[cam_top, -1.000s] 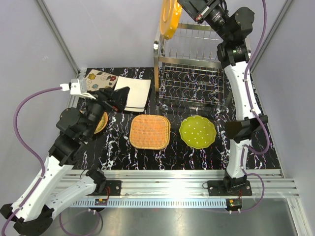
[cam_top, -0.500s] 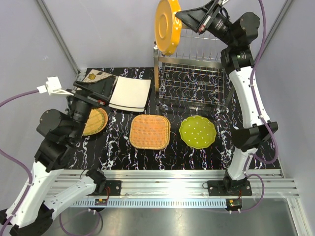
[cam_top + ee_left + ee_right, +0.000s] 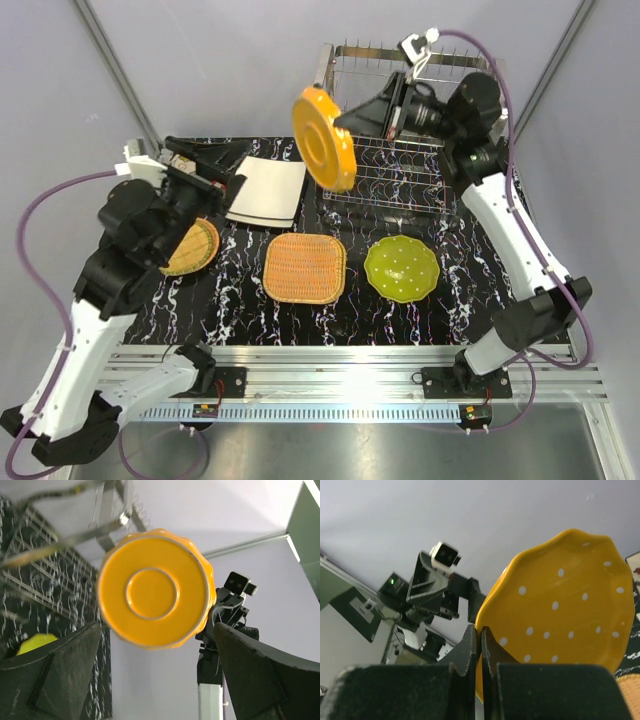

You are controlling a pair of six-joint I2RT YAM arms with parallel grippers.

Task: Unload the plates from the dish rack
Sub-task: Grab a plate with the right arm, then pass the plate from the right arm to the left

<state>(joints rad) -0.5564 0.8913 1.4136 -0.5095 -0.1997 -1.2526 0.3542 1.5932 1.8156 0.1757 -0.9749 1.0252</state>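
Orange plate [image 3: 323, 138], pinched at its rim by right gripper [image 3: 342, 122], hangs midair.

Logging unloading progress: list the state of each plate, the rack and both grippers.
orange dotted plate, held on edge in the air
right gripper, shut on its rim
left gripper, open, empty
dish rack, no plates visible
green plate, lying flat
square wicker plate, lying flat
round wicker plate, flat, partly hidden
white plate, lying flat

Top view: bright, even, diffuse light with soft shadows, and a glare stripe on the front rail [image 3: 330, 412]. Left wrist: dish rack [image 3: 55, 552] wires smeared, orange plate [image 3: 155, 595] slightly soft, left fingers [image 3: 55, 680] dark. Right wrist: right fingers [image 3: 470, 655] underexposed, plate dots crisp.
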